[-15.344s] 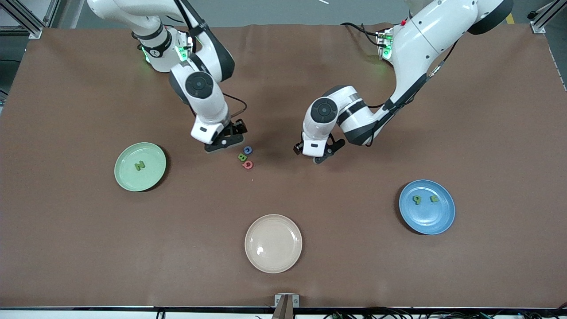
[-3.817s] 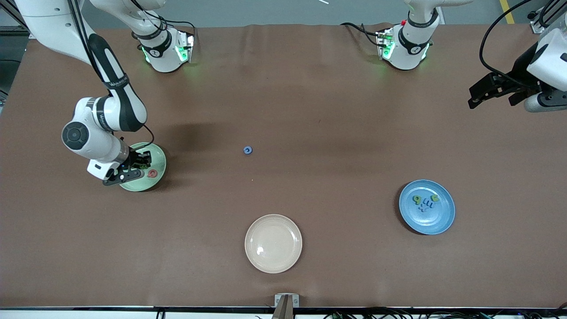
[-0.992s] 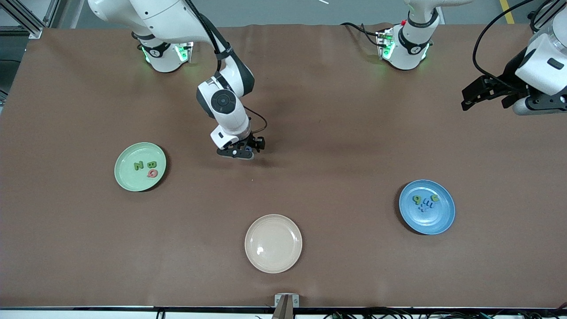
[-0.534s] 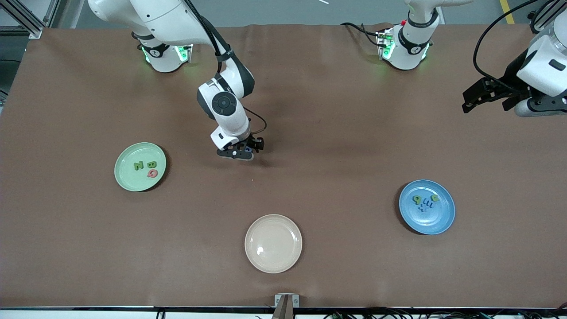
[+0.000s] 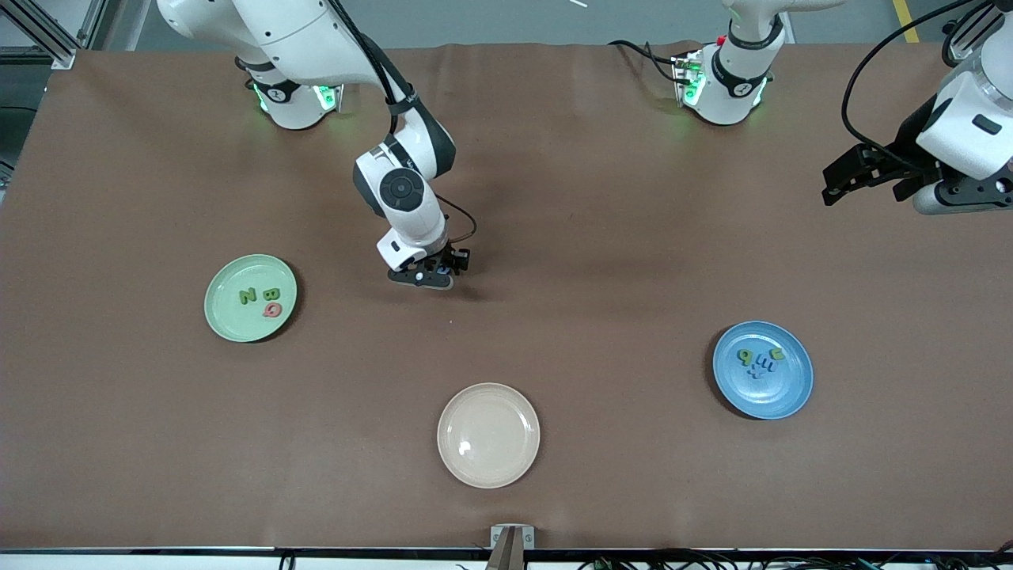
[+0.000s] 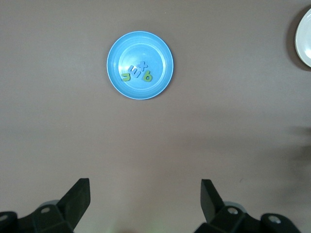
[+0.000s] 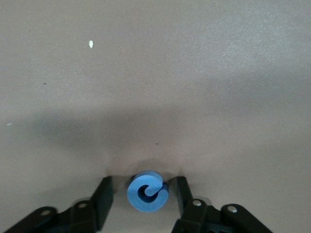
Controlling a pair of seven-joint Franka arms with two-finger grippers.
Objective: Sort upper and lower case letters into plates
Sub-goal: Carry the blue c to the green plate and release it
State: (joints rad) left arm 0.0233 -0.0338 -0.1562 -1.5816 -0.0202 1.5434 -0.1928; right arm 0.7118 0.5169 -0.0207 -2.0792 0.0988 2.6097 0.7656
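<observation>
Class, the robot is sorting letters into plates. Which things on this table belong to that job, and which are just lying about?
Part of the job:
- mint green plate
- bright blue plate
- blue letter, flanked by the open fingers of the right gripper
- left gripper, waiting open

Just lying about:
- cream-beige plate, holding nothing

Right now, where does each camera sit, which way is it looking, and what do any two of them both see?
Front view: high across the table, facing both arms; shows the green plate, beige plate, blue plate and both arms.
Left wrist view: on the raised left arm, looking down past the open left gripper at the blue plate.
Right wrist view: on the lowered right arm, close to the table; the right gripper straddles the blue letter.
Shared: front and left wrist views both show the blue plate.
</observation>
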